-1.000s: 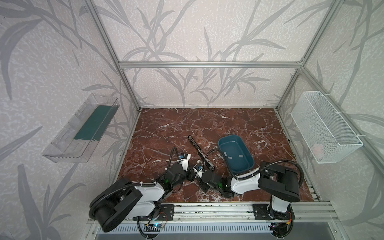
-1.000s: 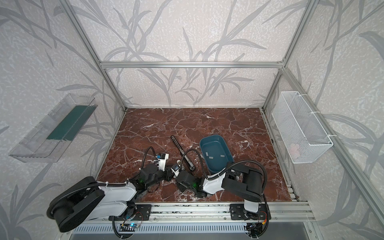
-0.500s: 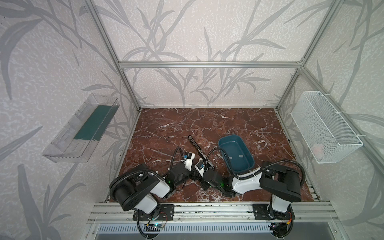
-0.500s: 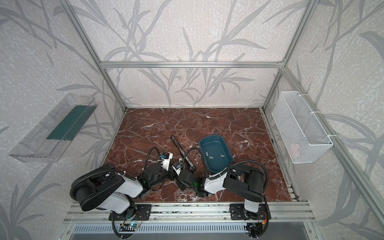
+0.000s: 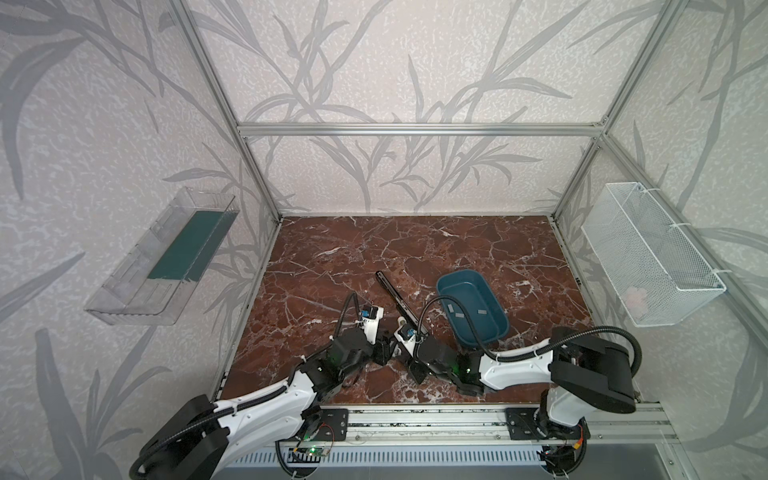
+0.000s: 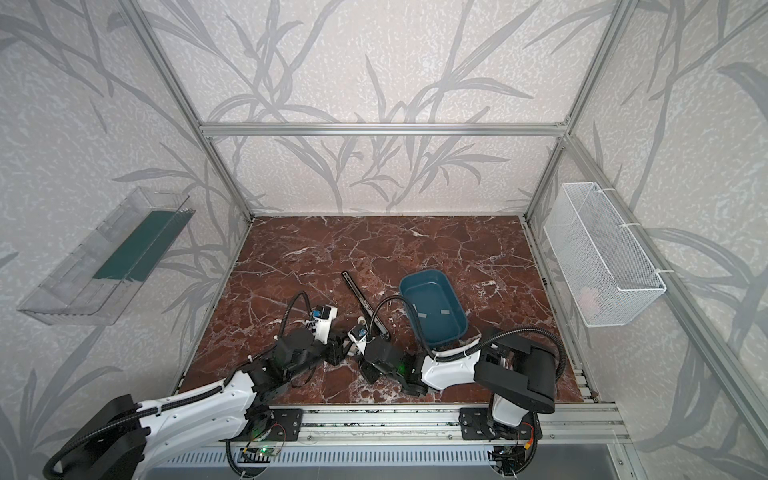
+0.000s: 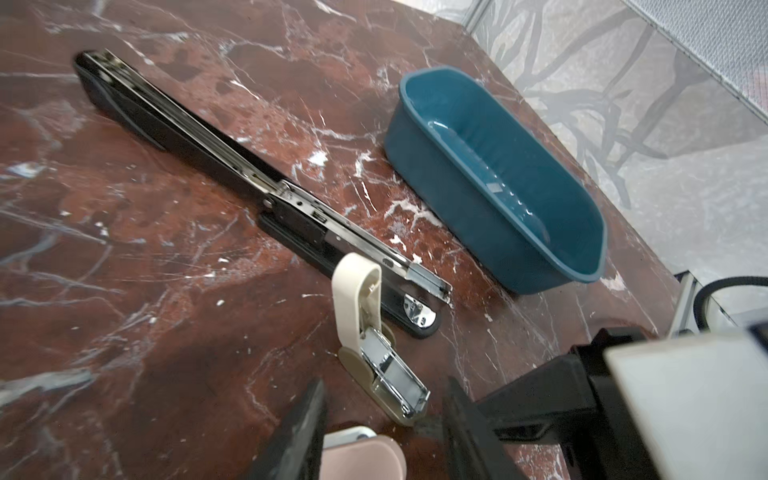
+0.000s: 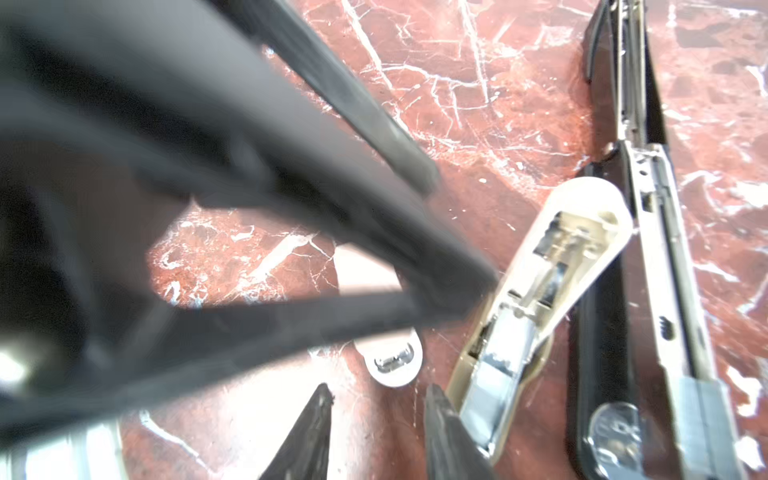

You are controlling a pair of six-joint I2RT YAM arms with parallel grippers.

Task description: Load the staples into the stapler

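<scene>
Grey staples [image 5: 482, 311] lie in the blue bin [image 5: 457, 275], also seen in the left wrist view [image 7: 494, 188]. A long black stapler [image 5: 397, 297] lies opened flat on the table. A small beige stapler [image 7: 374, 332] sits beside it with its lid swung up, its metal channel showing [image 8: 498, 365]. My left gripper [image 7: 384, 386] is open, with a pale pink stapler [image 7: 361, 455] lying between its fingers [image 7: 299, 432]. My right gripper [image 8: 377, 388] is open and empty, facing the left one, one finger [image 8: 449, 436] against the beige stapler's side.
Both grippers [image 5: 382, 355] [image 5: 401, 353] meet low over the front middle of the marble table [image 5: 374, 249]. A clear shelf [image 5: 166, 257] hangs on the left wall and a white wire basket [image 5: 648, 257] on the right wall. A metal rail [image 5: 415, 419] runs along the front edge.
My left gripper's jaws have spread wider around the pink stapler, and the left arm has stretched out low from its base. The right arm has swung its elbow out to the right.
</scene>
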